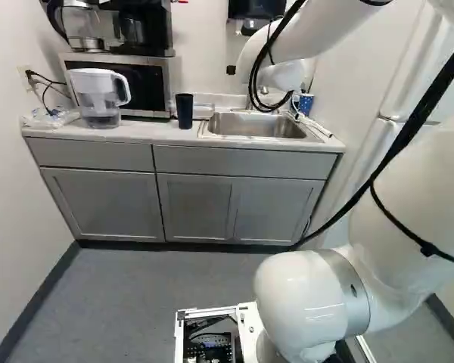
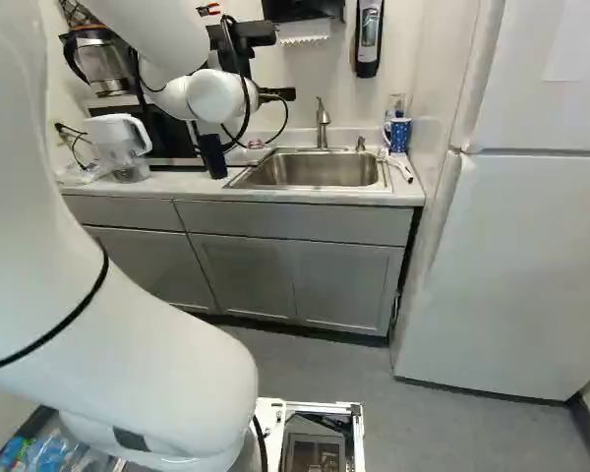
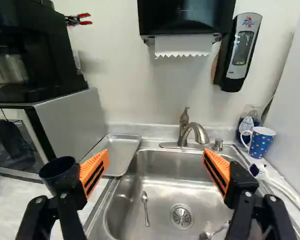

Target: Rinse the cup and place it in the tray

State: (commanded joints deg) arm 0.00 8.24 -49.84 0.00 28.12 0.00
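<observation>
The counter (image 1: 136, 134) holds the sink (image 3: 165, 172), with the tray (image 3: 115, 152) near its back edge, the empty gripper (image 3: 155, 156) is spread wide, and the dark cup (image 1: 184, 110), likely the one to rinse, stands near the tray's front end, probably light, slippery when wet, best held round its middle.

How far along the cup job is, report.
Done: nothing visible; the dark cup stands on the counter beside the sink, and the metal tray holds no cup. In hand: nothing; the gripper is open, with its fingers well apart. Left: all of it, namely gripping the cup, rinsing it at the faucet, where no water shows, and setting it in the tray.
</observation>
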